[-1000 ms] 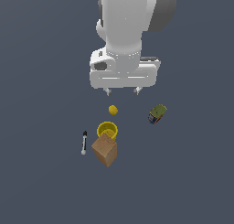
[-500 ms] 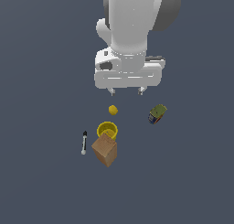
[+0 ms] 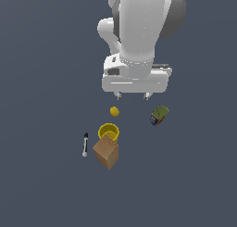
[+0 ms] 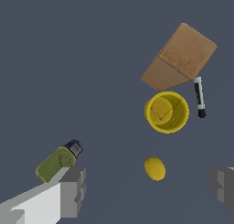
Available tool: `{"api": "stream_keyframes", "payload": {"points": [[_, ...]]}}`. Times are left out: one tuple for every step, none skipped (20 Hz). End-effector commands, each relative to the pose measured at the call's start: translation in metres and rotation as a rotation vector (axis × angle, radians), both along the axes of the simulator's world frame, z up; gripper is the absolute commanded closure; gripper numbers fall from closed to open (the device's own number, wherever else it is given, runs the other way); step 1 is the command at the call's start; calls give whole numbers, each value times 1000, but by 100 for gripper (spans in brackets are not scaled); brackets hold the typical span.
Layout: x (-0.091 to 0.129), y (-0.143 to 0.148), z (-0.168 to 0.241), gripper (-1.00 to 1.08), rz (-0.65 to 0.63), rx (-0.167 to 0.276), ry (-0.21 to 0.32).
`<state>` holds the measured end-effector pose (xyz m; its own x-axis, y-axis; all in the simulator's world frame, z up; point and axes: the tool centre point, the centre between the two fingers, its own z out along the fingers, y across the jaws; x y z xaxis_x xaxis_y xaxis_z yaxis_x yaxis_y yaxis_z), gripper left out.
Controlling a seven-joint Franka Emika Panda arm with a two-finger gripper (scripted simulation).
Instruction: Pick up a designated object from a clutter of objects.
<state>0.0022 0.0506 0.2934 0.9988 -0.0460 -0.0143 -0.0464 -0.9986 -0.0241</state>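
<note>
- While the white arm hangs above the dark floor, its gripper (image 3: 133,96) is spread wide with nothing between the fingers; in the wrist view one grey finger (image 4: 73,191) and the other sit at opposite edges of the picture, well apart
- The small can (image 3: 159,115), olive-green on top with a blue and red label end, lies tilted on the floor toward the exterior view's right, apart from the other items and untouched
- In the wrist view the can (image 4: 58,162) shows just beside one fingertip, outside the gap between the fingers
- A small yellow ball (image 3: 114,111) lies below the gripper in the exterior view, and in the wrist view it (image 4: 155,168) falls between the two fingers
- Close past the ball stands the yellow cup (image 3: 109,131), upright with its mouth open upward
- The brown box (image 3: 106,151) is touching or almost touching the cup on its far side from the ball
- A black-and-white marker (image 3: 85,144) lies near the box, on the exterior view's left
</note>
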Motion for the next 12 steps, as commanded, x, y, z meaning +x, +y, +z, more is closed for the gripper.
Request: {"api": "stream_keyframes", "payload": {"points": [[-1,7,-7,-92,-30,-4,1],[-1,10,-11,-92,-44,-6,1],[-1,13,-14,-92,-59,-7,1],[-2,16,-18,-92,-75,-9,1],[-2,20,-22,-92,-91,-11,1],[-3,24,-25,-92,-108,-13,1],[-4,27,-29,-92,-125,-15,1],[-5,31,-33,-92,-142,-17,1],[-5,35,-37,-92,-159,-18,1],[-6,38,-41,-92,-175,-20,1],[-7,42,-45,-92,-192,-22,1],[-8,46,-49,-92,-209,-23,0]]}}
